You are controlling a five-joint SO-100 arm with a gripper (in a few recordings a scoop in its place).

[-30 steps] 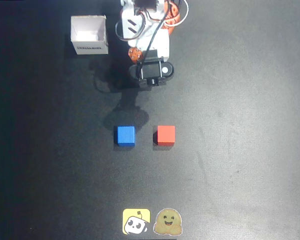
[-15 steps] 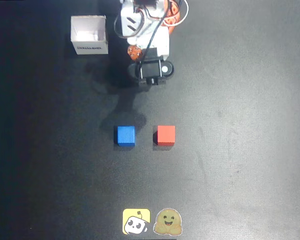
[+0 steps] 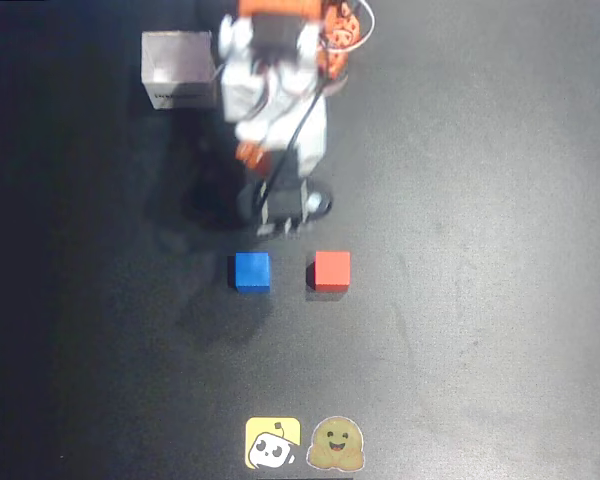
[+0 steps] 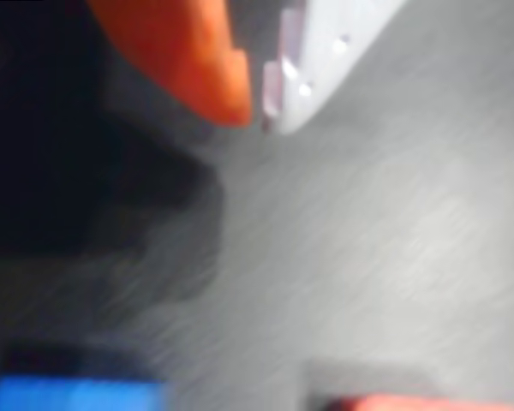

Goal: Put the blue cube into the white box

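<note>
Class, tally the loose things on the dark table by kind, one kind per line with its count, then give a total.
Cubes: 2 (blue cube, red cube)
Boxes: 1 (white box)
Stickers: 2 (yellow sticker, smiling-face sticker)
Total: 5

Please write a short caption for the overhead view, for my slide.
Gripper above blue cube and red cube; white box at upper left.
</note>
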